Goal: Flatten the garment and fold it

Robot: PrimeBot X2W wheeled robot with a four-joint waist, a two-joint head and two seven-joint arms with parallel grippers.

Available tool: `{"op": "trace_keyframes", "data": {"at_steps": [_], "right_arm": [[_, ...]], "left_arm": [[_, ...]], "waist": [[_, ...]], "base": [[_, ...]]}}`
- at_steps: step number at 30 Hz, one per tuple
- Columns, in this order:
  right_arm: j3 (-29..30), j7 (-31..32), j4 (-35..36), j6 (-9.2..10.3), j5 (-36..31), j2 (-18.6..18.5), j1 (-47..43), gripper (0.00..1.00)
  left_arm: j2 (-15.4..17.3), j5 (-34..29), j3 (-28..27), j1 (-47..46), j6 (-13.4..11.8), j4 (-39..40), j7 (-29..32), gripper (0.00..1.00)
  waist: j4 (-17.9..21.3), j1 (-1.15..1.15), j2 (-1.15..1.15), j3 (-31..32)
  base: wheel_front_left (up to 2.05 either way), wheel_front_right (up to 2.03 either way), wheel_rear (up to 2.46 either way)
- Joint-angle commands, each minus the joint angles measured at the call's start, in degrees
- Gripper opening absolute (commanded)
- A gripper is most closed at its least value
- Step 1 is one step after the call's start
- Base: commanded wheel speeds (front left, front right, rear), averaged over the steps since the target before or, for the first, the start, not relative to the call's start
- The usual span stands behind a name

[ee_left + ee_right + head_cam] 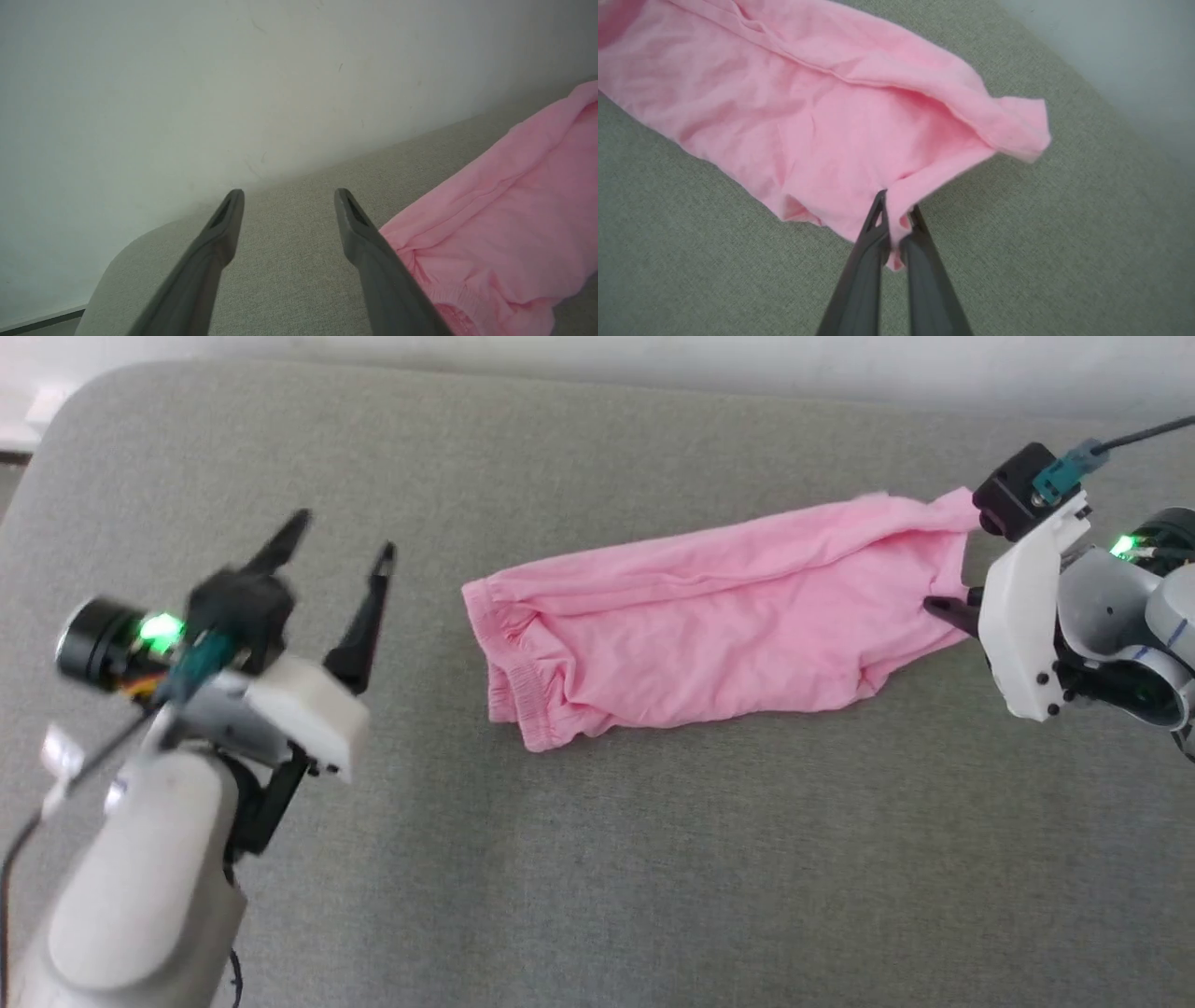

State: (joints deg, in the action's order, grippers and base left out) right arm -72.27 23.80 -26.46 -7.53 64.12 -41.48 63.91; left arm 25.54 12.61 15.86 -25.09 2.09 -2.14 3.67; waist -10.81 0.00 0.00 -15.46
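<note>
A grey upholstered surface (597, 859) spans the head view, and the garment (709, 625) lies on it from the centre toward the upper right of the frame. Its long axis runs almost across the picture, climbing slightly to the right. The gathered waistband (509, 663) is the end at centre-left, and the leg hems point to the upper right.

The right gripper (896, 205) sits at the right edge of the head view, against the hem end of the garment. In the right wrist view its two dark fingers are pressed together on a fold of the hem edge, with pink cloth caught between the tips and a little showing below them. The rest of the garment stretches away to the upper left of that frame.

The left gripper (343, 537) is at the left of the head view, well apart from the waistband end, with its fingers spread and nothing between them. In the left wrist view the waistband end fills the lower right, beside the right-hand finger.

The fabric is plain light pink and thin. It is creased lengthwise, bunched at the waistband, and doubled over along its upper edge.
</note>
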Motion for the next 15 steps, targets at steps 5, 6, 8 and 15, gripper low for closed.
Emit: {"op": "trace_keyframes", "data": {"at_steps": [5, 6, 8, 15], "right_arm": [[-0.4, -1.5, 1.6, 0.04, -0.4, -1.1, -1.8, 0.0], [-0.4, -1.7, 1.7, 0.04, -0.4, -1.1, -2.0, 0.0], [-0.6, -1.9, 1.6, 0.04, -0.4, -0.9, -2.3, 0.0], [-0.8, -2.0, 1.0, 0.04, -1.1, 0.6, -2.2, 0.0]], "left_arm": [[1.8, 7.6, 6.6, -6.1, 4.8, -1.8, 18.4, 1.0], [2.0, 9.5, 7.8, -6.9, 5.0, -2.3, 21.6, 1.0], [2.6, 13.4, 10.5, -8.4, 5.3, -3.6, 27.7, 1.0], [3.4, 25.1, 18.7, -13.2, 5.4, -7.8, 39.9, 1.0]], "waist": [[1.9, 0.0, 0.0, 1.8], [2.1, 0.0, 0.0, 1.9], [2.4, 0.0, 0.0, 2.0], [3.5, 0.0, 0.0, 1.9]], "base": [[0.0, 0.0, 0.0], [0.0, 0.0, 0.0], [0.0, 0.0, 0.0], [0.0, 0.0, 0.0]]}}
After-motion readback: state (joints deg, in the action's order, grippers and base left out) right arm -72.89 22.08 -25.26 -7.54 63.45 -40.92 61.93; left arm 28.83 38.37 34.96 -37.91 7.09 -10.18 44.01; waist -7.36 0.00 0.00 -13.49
